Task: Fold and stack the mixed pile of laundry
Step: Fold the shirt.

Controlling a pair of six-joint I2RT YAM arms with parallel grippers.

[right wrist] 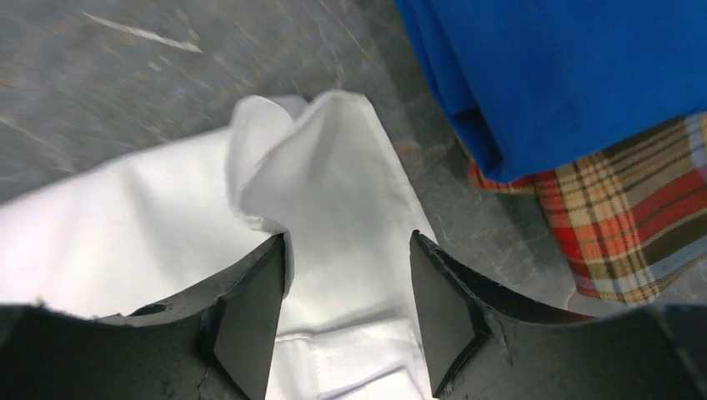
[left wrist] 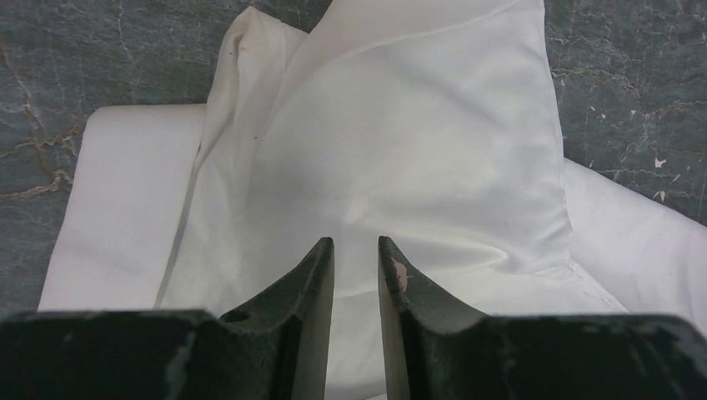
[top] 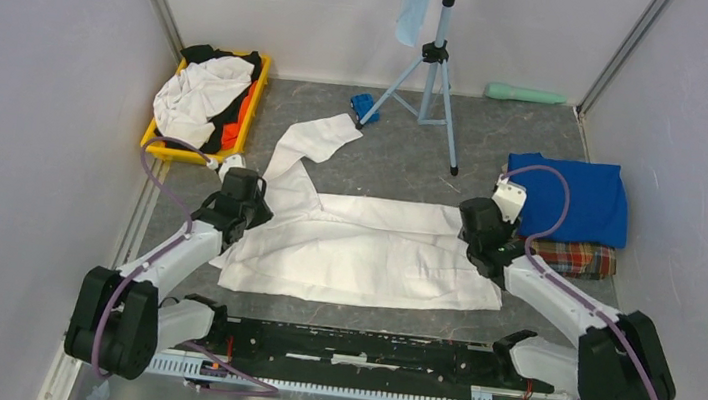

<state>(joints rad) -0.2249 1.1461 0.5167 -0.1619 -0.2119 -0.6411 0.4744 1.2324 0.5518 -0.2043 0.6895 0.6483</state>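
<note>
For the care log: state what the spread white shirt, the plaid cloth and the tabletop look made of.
White shirt: thin matte woven cloth, likely cotton; soft creases.
Plaid cloth: woven, perhaps flannel; crossing coloured stripes.
Tabletop: grey veined hard sheet, stone-look; material unclear.

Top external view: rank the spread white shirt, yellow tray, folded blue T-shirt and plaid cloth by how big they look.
1. white shirt, by far.
2. blue T-shirt and yellow tray: about alike, not ranked.
3. plaid cloth, partly under the blue T-shirt, so only a strip shows.
</note>
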